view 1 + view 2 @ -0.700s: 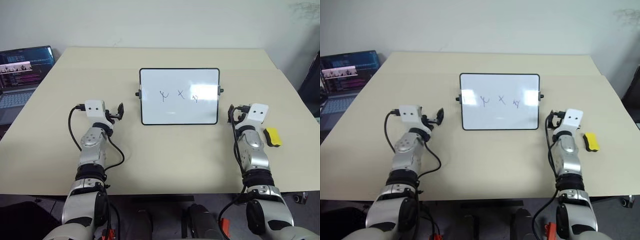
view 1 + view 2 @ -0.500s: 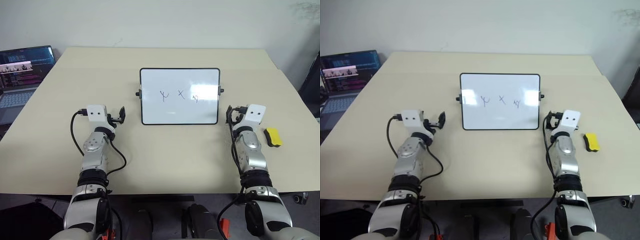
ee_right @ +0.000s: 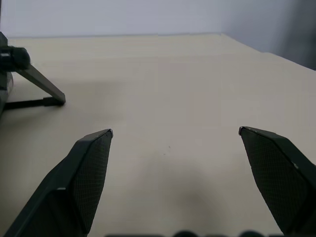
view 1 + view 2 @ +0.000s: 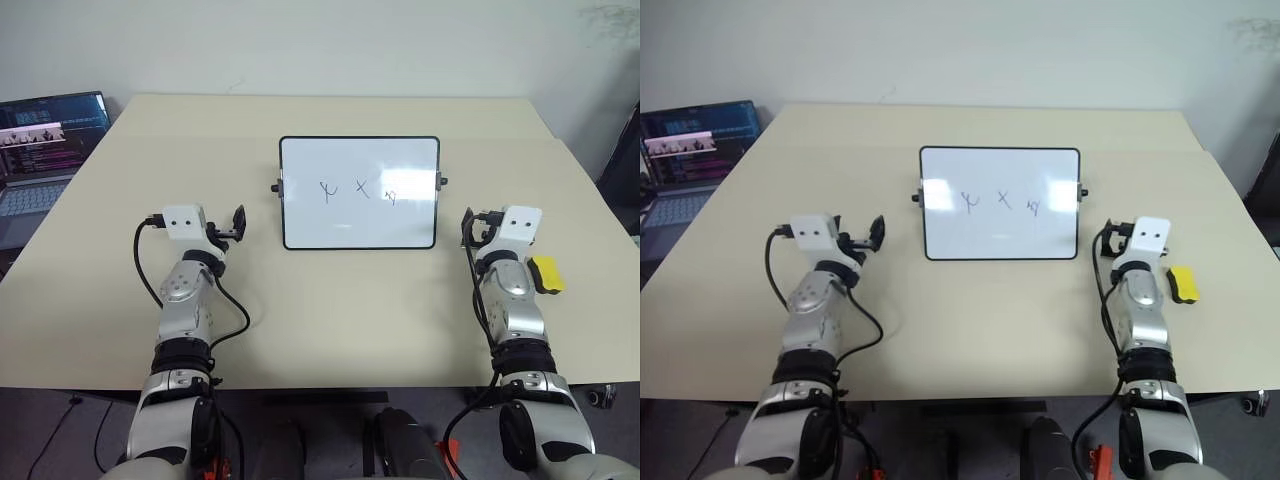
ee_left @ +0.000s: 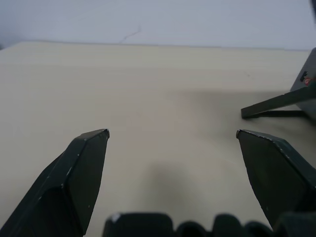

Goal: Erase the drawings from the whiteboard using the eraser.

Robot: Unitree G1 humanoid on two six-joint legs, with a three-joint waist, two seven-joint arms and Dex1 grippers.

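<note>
So the whiteboard is a glossy white panel, you can see light glaring off it, with a thin black frame that looks like plastic. The table is a matt beige top, smooth, looks like laminate, barely any shine. The eraser looks like bright yellow plastic, kinda dull finish. The left gripper has black fingers that look like hard plastic, matt with a faint sheen; the right gripper fingers have a fine dotted texture. The laptop screen is glossy.
</note>
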